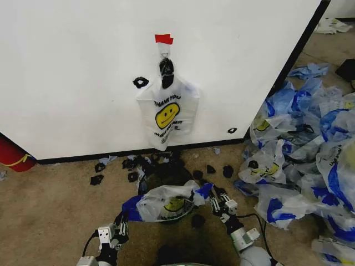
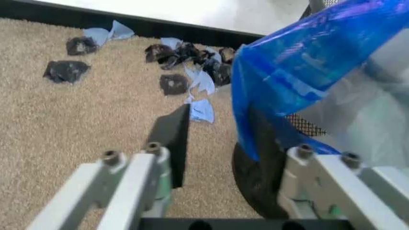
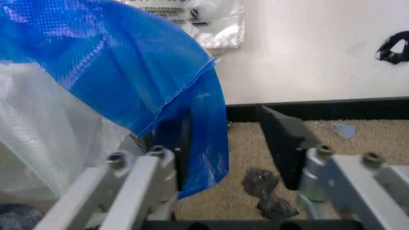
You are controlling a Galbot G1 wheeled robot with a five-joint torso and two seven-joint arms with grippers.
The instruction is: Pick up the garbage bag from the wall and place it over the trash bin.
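Left gripper (image 1: 121, 229) sits low at the bag's (image 1: 166, 204) blue left end, jaws partly open with that blue edge (image 2: 300, 72) between them, not pinched. The bag lies draped over the bin, long axis running sideways from one gripper to the other, smiley facing up. Right gripper (image 1: 217, 200) is at the bag's right end, jaws also partly open; a blue flap (image 3: 191, 120) hangs over one finger, nothing clamped. Another bag (image 1: 167, 111) hangs on the wall beyond both.

Trash bin (image 1: 166, 213) mostly under draped garbage bag (image 1: 166, 204)
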